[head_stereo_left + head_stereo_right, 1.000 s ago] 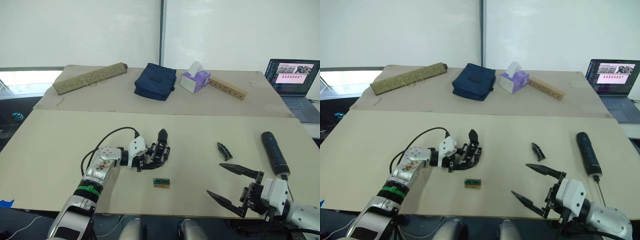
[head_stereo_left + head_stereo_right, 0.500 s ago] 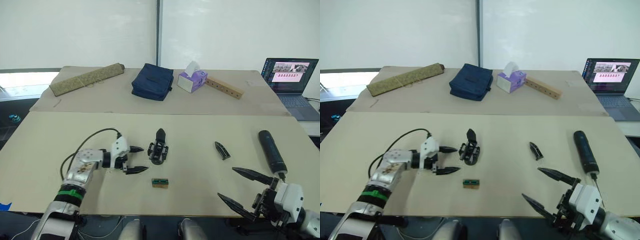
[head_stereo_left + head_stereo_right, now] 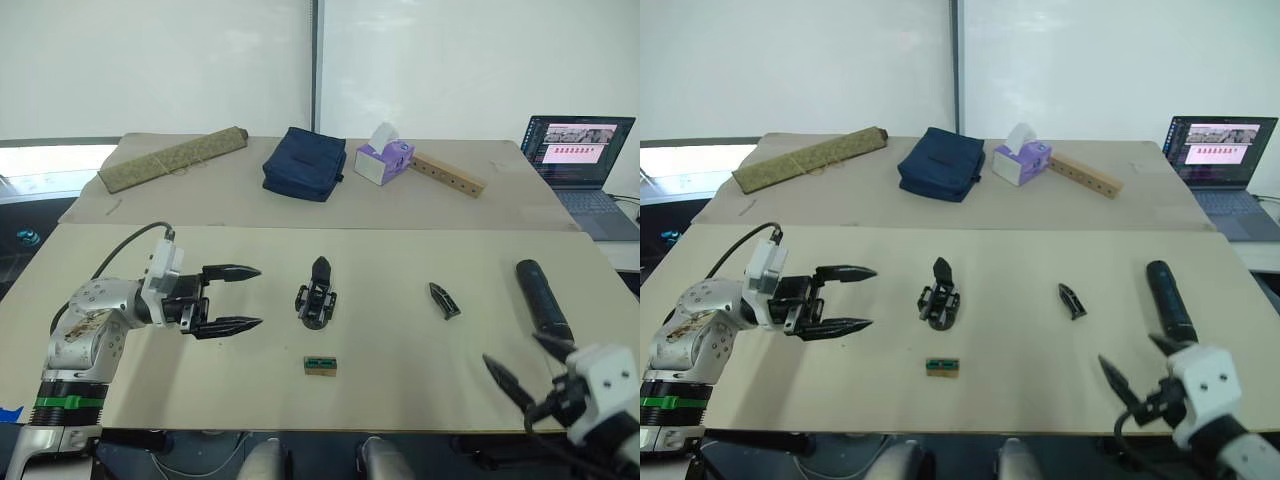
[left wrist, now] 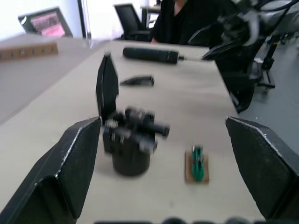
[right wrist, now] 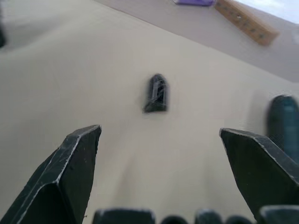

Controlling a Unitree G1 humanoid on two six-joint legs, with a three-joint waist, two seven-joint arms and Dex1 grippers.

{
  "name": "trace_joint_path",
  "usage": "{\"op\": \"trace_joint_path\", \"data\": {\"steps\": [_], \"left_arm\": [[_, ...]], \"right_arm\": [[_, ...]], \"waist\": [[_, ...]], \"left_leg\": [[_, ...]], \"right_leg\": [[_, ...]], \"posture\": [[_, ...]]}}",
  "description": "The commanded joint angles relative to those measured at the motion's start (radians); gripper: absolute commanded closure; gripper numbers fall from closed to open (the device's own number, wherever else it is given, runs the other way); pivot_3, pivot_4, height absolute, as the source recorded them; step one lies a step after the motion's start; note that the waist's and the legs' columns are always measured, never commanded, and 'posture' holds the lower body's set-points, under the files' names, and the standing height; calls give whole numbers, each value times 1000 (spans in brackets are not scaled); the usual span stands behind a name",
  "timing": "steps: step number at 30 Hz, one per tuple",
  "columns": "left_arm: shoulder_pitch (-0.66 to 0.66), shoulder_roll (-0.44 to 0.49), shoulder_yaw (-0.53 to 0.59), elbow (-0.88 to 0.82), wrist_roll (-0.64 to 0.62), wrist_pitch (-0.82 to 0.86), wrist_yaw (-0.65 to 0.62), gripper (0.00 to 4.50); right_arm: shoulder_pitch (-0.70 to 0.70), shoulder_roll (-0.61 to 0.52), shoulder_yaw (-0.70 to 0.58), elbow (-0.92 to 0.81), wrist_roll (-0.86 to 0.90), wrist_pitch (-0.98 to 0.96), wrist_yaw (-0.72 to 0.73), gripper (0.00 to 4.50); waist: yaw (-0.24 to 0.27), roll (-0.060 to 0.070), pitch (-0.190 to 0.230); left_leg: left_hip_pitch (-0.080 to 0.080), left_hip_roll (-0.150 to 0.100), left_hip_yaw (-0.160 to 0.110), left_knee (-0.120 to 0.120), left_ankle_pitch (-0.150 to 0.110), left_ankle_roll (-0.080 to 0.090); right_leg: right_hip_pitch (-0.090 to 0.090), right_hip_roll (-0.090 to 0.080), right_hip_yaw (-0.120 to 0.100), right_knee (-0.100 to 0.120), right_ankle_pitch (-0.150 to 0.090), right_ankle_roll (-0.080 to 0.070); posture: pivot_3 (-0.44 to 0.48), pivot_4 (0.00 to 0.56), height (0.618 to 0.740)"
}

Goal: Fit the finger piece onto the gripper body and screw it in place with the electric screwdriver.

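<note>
Both hands spread and empty: left hand [image 3: 228, 298] faces gripper body [image 3: 317, 297], right hand [image 3: 1137, 371] lines up on finger piece [image 3: 1071, 300].

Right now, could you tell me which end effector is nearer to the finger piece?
Right. The right end effector hangs just in front of the finger piece, toward the table's near edge; the left end effector is to the left of the gripper body.
</note>
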Motion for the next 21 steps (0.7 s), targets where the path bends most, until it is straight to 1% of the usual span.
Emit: {"op": "trace_joint_path", "data": {"steps": [1,3,4,6,8,10,12,15,17,21], "left_arm": [[-26,-18,11,-75,-50,62,57,43],[-34,-28,1,-92,-52,75,68,43],[-41,-32,-5,-96,-54,83,71,43],[-53,-40,-13,-105,-52,87,78,43],[-59,-48,-24,-122,-50,92,91,43],[-60,-50,-30,-132,-45,90,93,43],[-58,-48,-31,-129,-39,89,96,43],[-50,-35,-39,-117,-23,78,82,43],[-52,-33,-40,-110,-19,75,78,43],[-57,-41,-41,-104,-13,68,81,43]], "right_arm": [[-144,-128,-48,14,144,237,-29,0],[-268,-243,-20,90,185,369,-12,0],[-351,-296,11,143,235,475,-9,0],[-485,-357,76,224,285,613,-10,0],[-633,-400,189,313,274,721,-9,0],[-741,-426,290,381,254,793,5,0],[-851,-434,383,462,222,810,45,0],[-1005,-409,491,591,177,836,74,0],[-1061,-410,583,638,112,801,102,0],[-1154,-332,653,721,51,807,107,0]], "waist": [[0,0,0],[-5,0,0],[-6,-1,0],[-8,-1,1],[-9,-2,1],[-7,-2,1],[-9,-1,2],[-12,0,2],[-12,0,2],[-11,0,2]], "left_leg": [[0,0,0,0,0,0],[0,-1,-1,0,0,0],[-1,-2,-1,0,0,0],[-1,-3,-1,0,0,0],[-1,-3,-1,0,0,0],[-2,-3,-1,0,0,1],[-3,-3,-2,0,0,1],[-4,-4,-1,1,0,1],[-4,-4,-1,1,0,1],[-4,-3,-1,1,-1,2]], "right_leg": [[0,0,0,0,0,0],[0,1,0,0,0,0],[0,1,0,-1,0,0],[0,1,0,-1,0,0],[0,1,0,-2,0,0],[-1,2,-1,-2,0,0],[-1,2,-1,-1,0,0],[-3,0,0,-2,0,1],[-3,1,0,-2,1,1],[-3,1,0,-2,1,1]], "posture": [[0,150,740],[0,150,740],[0,150,740],[0,150,740],[0,150,740],[0,150,740],[0,150,740],[0,150,740],[0,150,740],[0,150,740]]}}
